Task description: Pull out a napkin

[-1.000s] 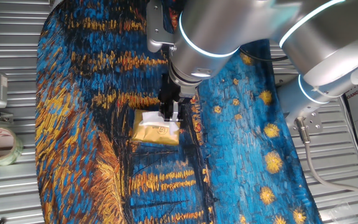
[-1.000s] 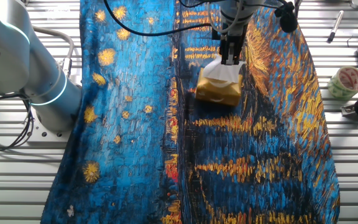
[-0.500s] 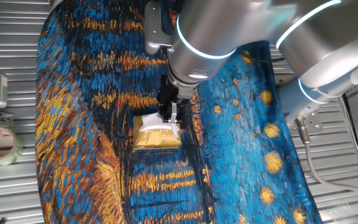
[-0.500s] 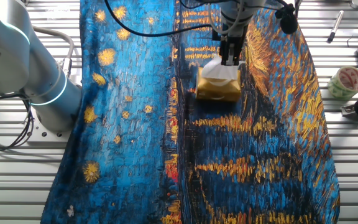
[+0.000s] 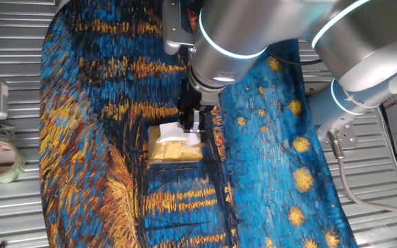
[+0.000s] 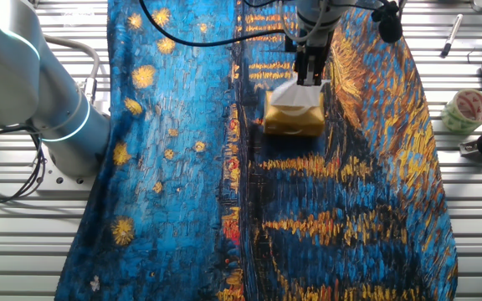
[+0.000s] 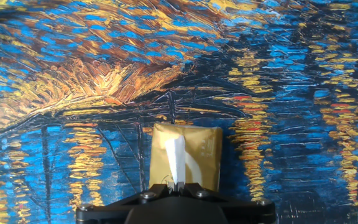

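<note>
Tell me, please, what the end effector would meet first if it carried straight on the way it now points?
Probably the napkin it already pinches, then the gold tissue box directly beneath; depth is unclear.

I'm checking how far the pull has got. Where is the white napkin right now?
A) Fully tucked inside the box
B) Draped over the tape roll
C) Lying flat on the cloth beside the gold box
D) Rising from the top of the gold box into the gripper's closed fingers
D: the napkin stands up from the gold box and runs into the gripper, which is pinched shut on it.
</note>
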Robot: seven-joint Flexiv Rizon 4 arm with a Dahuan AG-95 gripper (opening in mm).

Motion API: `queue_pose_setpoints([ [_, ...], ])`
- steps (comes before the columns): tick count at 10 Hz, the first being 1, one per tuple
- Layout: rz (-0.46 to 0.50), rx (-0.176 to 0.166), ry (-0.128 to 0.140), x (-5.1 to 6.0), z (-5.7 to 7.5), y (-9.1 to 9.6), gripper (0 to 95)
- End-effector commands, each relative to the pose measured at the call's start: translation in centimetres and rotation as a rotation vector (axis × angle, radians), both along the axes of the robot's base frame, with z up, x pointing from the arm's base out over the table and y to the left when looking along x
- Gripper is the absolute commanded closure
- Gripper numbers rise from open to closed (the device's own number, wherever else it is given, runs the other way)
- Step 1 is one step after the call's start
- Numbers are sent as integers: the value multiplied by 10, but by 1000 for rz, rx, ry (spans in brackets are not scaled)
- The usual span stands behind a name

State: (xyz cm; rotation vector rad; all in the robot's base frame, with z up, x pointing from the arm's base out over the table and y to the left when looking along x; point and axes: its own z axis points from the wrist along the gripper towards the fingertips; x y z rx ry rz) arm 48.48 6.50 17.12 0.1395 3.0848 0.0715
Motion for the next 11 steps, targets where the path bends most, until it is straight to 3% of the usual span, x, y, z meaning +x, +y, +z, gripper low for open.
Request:
queue_pose_setpoints([
  [1,-2,-1,8,0,0,0,950],
  [7,3,7,12,-1,4,1,950],
  [11,12,14,13,-4,14,0,950],
])
